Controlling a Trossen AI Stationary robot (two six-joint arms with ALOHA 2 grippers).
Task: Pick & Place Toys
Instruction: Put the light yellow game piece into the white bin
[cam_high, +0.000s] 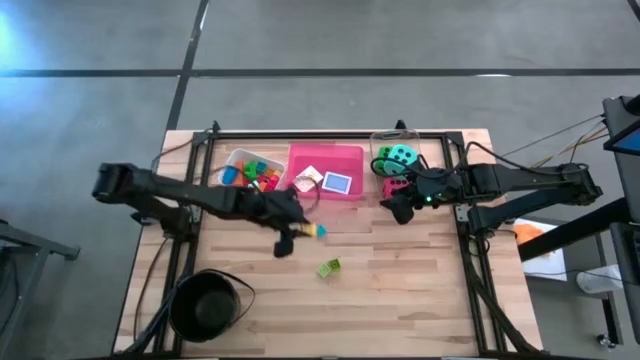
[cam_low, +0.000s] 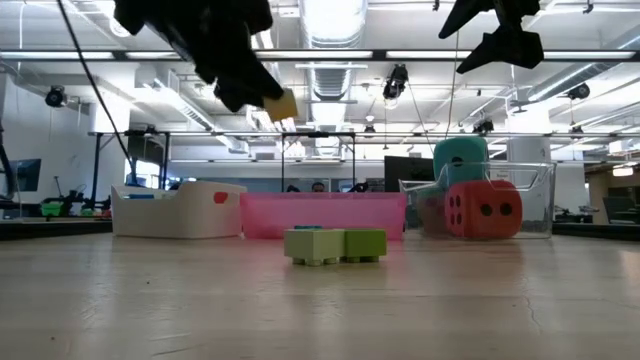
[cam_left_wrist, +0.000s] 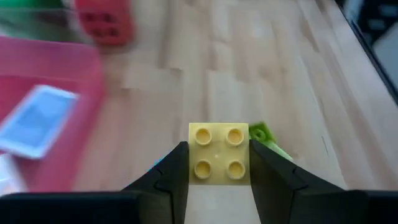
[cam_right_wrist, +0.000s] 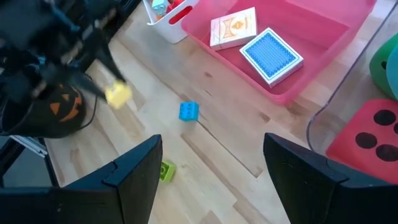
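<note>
My left gripper (cam_high: 298, 233) hangs above the middle of the table, shut on a small yellow studded block (cam_left_wrist: 217, 154), which the low view shows high in the air (cam_low: 283, 103). A blue block (cam_right_wrist: 188, 111) and a green block (cam_high: 329, 267) lie on the wood below and beside it. My right gripper (cam_right_wrist: 211, 168) waits open and empty in front of the clear tray (cam_high: 385, 140), which holds the dice (cam_high: 400, 157). Two cards (cam_right_wrist: 270, 55) lie in the pink tray (cam_high: 345, 155). My left gripper pinches the yellow block by two opposite side faces (cam_left_wrist: 193, 155) between its two fingers (cam_left_wrist: 171, 177). The studded top faces up toward the wrist. The fingers slant down from the table's left. The block is lifted clear of the table.
A white tray (cam_high: 232, 158) with several bright blocks stands at the far left beside the pink tray. A black round bowl (cam_high: 205, 305) sits at the near left. Bare wood lies along the near right of the table.
</note>
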